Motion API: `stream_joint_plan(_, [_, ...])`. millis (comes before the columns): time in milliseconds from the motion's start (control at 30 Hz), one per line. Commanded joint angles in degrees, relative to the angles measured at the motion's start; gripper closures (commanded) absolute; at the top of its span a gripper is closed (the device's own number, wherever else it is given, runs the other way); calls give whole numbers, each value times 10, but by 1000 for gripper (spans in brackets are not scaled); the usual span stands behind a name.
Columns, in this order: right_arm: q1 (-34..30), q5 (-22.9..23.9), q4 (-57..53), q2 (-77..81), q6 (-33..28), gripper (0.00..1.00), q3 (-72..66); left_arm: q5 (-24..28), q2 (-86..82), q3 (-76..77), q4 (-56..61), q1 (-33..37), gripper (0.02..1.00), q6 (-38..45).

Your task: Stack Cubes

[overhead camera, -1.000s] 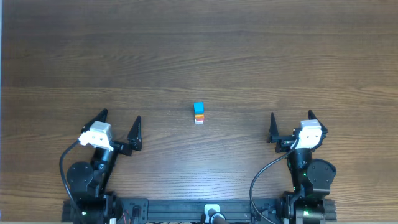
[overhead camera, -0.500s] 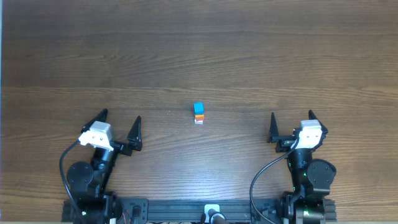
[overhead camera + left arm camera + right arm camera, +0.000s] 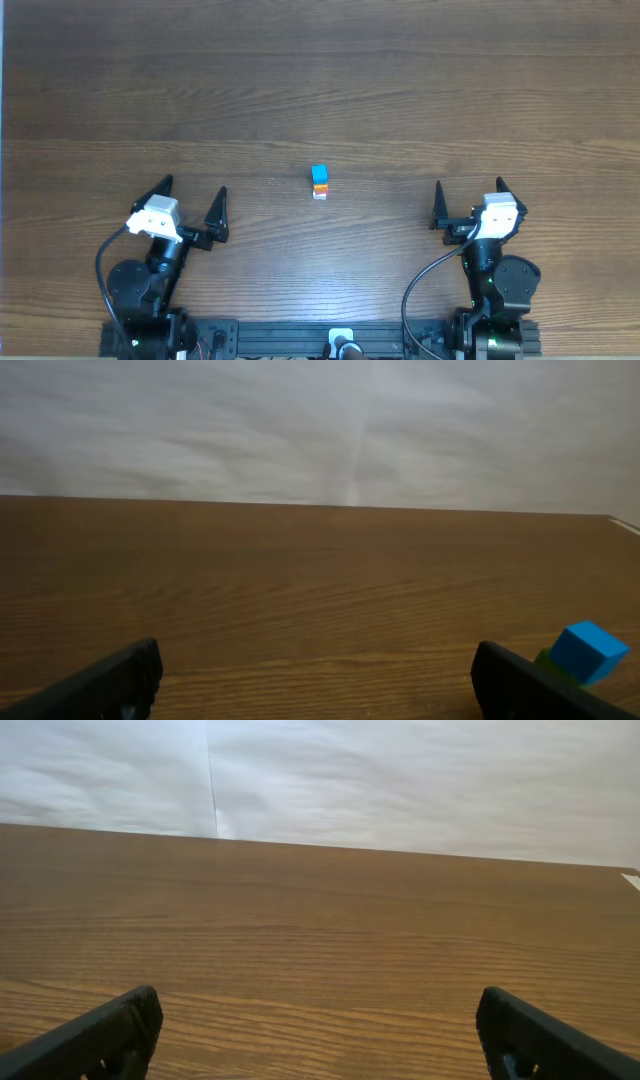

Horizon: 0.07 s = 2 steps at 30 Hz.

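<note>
Nothing had shifted since the earlier frames: both arms sat parked near their bases. The left claw [image 3: 195, 186] and right claw [image 3: 468, 184] each gaped wide and held nothing, well apart from the stack [image 3: 320, 183] on either side. That stack stood mid-surface [image 3: 320, 80], the blue cube [image 3: 319, 173] on top, an orange cube [image 3: 320, 186] beneath it and a pale one [image 3: 319, 194] at the bottom. Judging by the tidy column and the claws backed off, the stacking looked finished, with both arms kept clear so as not to knock it.
</note>
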Motion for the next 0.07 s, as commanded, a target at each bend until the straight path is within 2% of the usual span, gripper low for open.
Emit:
stream_joint_plan(33, [3, 4, -1, -5, -2, 9, -5, 6, -3, -2, -1, -3, 20, 7])
stream_joint_plan(67, [3, 4, -1, -5, -2, 7, -5, 6, -3, -2, -1, -3, 23, 7])
